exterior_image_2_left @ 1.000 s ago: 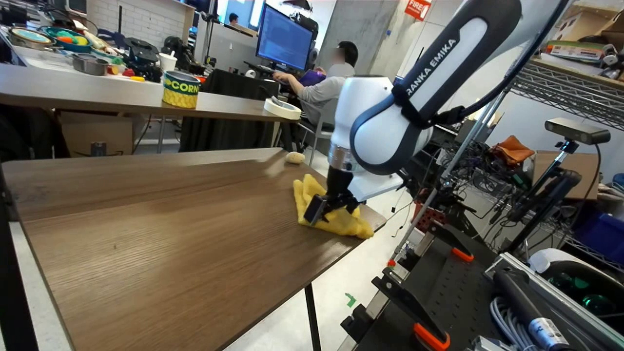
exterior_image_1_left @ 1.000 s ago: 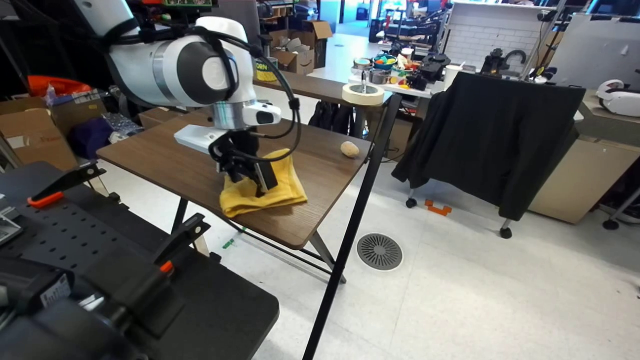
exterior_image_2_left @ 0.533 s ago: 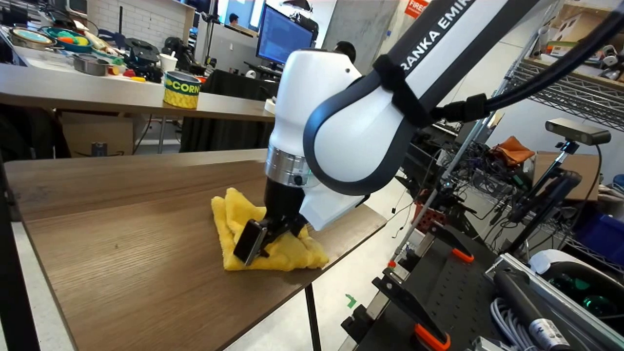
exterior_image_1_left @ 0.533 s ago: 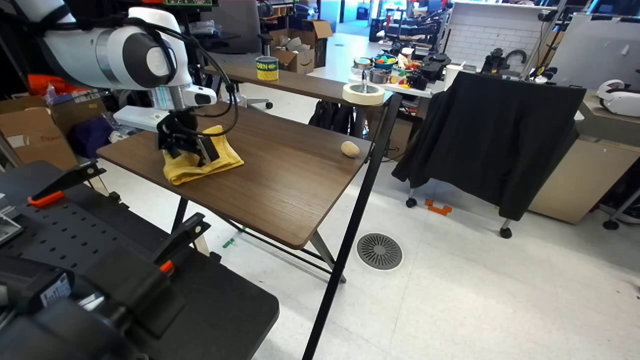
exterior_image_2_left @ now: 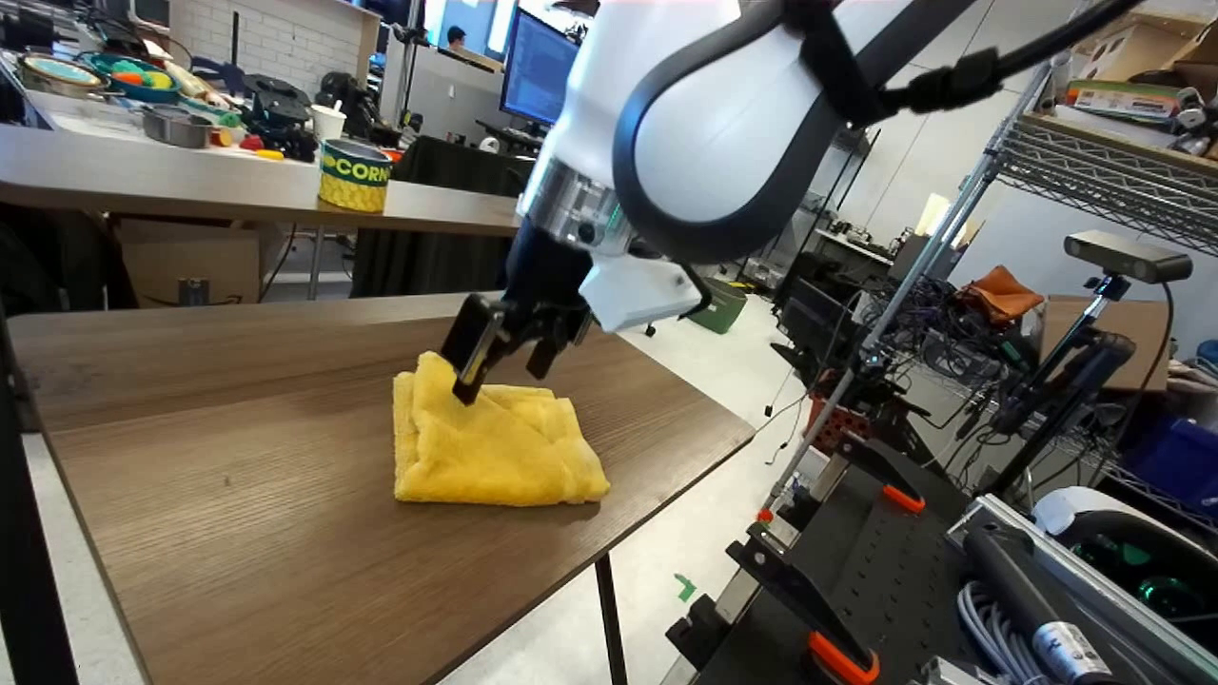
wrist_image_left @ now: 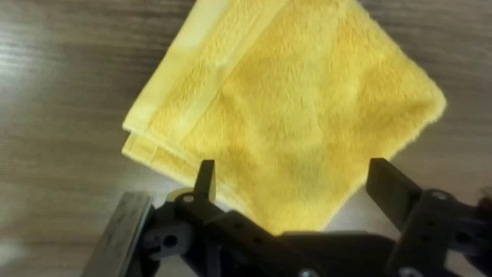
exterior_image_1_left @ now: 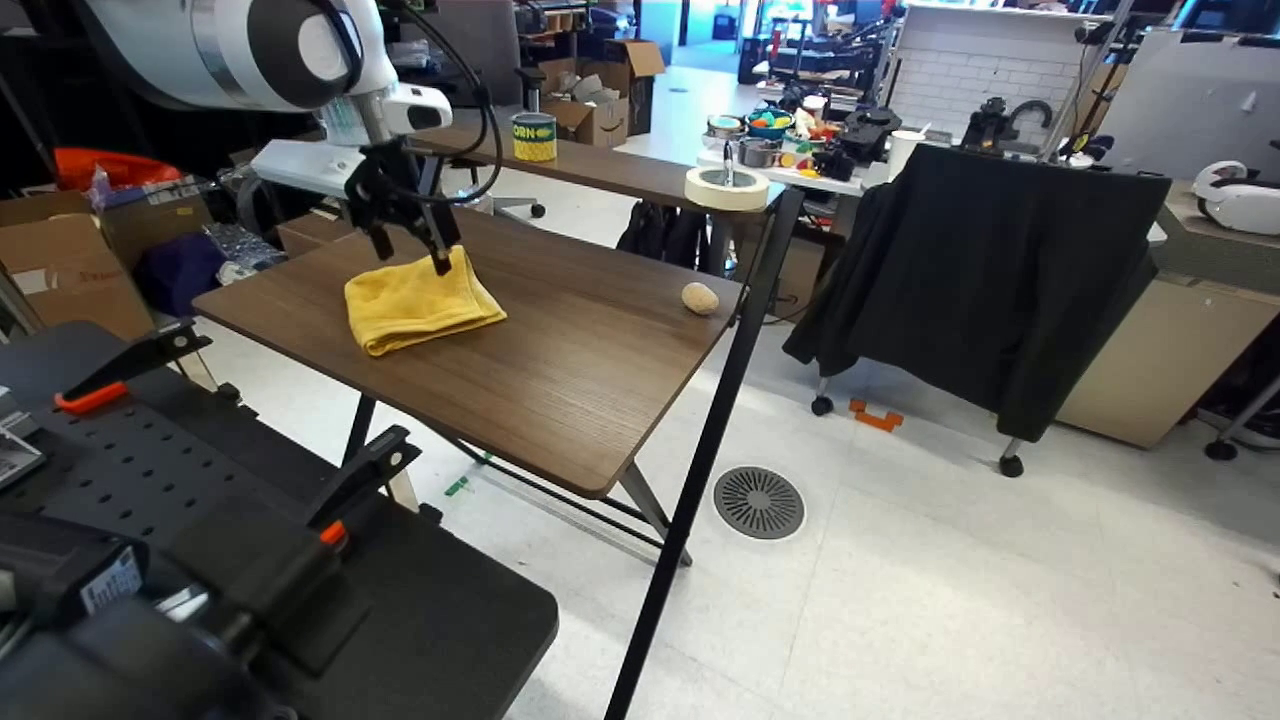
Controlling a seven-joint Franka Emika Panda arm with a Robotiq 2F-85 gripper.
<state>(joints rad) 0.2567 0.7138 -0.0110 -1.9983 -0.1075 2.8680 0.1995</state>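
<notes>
- In an exterior view, a pale, rounded lump [exterior_image_1_left: 700, 298] on the bench [exterior_image_1_left: 560, 420], close to a corner, and a tape roll [exterior_image_1_left: 727, 188] lying on the end of the back table [exterior_image_1_left: 620, 178] are both plain to see; they show only there.
- A round floor drain [exterior_image_1_left: 759, 503] likewise appears only in an exterior view.
- A blue-screened monitor [exterior_image_2_left: 540, 71], a stand-mounted camera [exterior_image_2_left: 1128, 255] and wire shelving [exterior_image_2_left: 1104, 181] can be made out only in an exterior view.
- The wrist view, from above, gives the hem bands and layered edges of the yellow cloth [wrist_image_left: 292, 96] closely; in both exterior views these are small.
- Writing: the can [exterior_image_2_left: 354, 176] on the back table reads "CORN" in yellow on a dark band.
- A black device [exterior_image_1_left: 70, 560] carries a white label [exterior_image_1_left: 112, 582] whose print is too small to read.
- The yellow cloth lies folded on the bench, toward the long edge facing the black table [exterior_image_1_left: 430, 620], one end slightly raised.
- The end effector [exterior_image_2_left: 504, 377] is released and holds nothing, its fingers [wrist_image_left: 390, 192] spread wide.
- It is tilted above the yellow cloth; whether a fingertip brushes the raised end, I cannot tell.
</notes>
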